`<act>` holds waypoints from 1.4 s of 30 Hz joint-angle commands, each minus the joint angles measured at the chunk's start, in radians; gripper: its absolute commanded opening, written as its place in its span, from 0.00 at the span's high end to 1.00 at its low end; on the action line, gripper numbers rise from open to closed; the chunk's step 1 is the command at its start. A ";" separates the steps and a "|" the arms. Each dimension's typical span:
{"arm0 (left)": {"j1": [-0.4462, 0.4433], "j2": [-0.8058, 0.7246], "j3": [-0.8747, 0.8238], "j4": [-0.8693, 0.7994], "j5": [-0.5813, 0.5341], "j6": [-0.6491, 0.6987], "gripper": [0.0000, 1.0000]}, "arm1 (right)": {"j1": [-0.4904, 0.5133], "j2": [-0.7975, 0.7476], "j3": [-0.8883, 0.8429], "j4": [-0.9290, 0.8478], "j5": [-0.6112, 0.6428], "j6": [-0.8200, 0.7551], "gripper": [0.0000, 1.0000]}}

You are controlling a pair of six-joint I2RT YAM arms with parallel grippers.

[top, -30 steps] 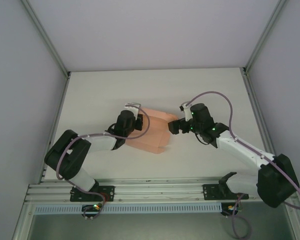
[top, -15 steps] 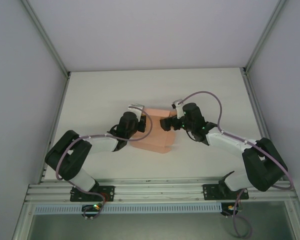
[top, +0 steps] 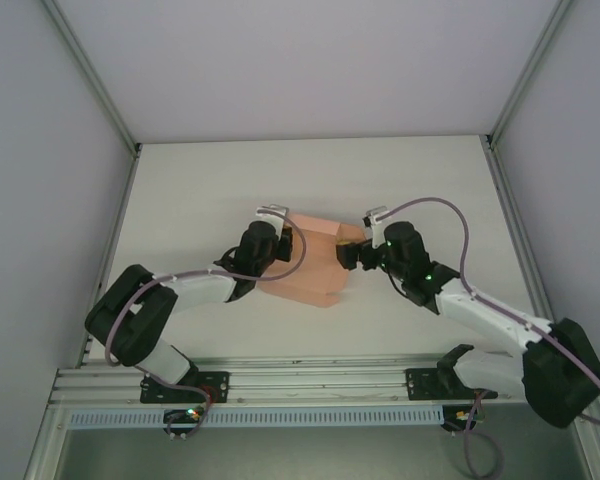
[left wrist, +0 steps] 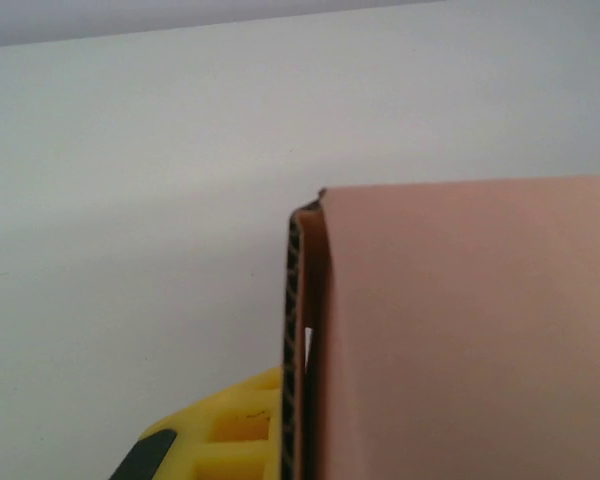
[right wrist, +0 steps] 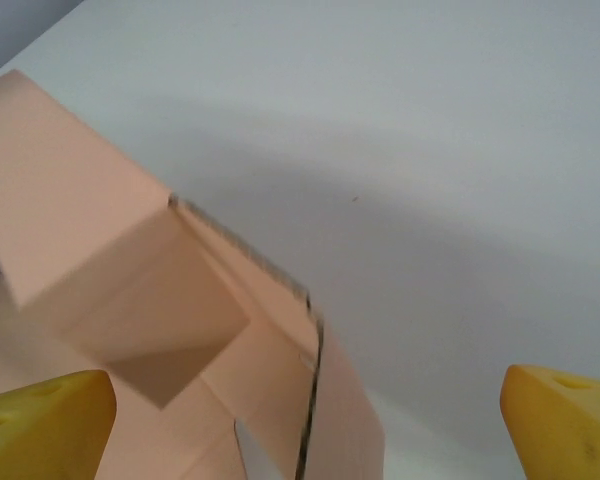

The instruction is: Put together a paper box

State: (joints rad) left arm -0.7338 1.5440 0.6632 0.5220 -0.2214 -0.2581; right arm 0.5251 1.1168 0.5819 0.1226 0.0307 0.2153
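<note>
The right gripper (top: 351, 252) is backing off to the right now, after nosing in against the paper box (top: 305, 268) half a second ago. Its jaws are spread wide, gripping nothing, with the box's right-end flap (right wrist: 150, 290) standing loose between them. The box sits in the middle of the table (top: 200, 180), skewed and barely shifted. The left gripper (top: 280, 243) stays on the left wall, one yellow pad (left wrist: 220, 435) against the card edge, the other hidden, so it reads as a pinch. My call: that fold hasn't seated, so another push is coming
</note>
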 commanded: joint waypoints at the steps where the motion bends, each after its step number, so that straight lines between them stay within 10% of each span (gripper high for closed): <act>1: 0.015 -0.034 0.034 -0.044 0.006 -0.035 1.00 | -0.010 -0.054 -0.029 -0.129 0.023 -0.003 0.01; 19: 0.034 -0.109 0.032 -0.106 0.065 -0.048 1.00 | -0.059 0.105 0.004 -0.085 0.200 0.072 0.00; 42: 0.032 -0.067 0.057 -0.103 0.147 -0.092 1.00 | -0.046 0.258 0.042 0.259 -0.093 0.102 0.00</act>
State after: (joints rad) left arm -0.6941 1.4887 0.6918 0.3973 -0.1207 -0.3080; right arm 0.4660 1.3514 0.5831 0.3420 -0.0433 0.3004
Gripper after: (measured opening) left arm 0.078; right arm 0.995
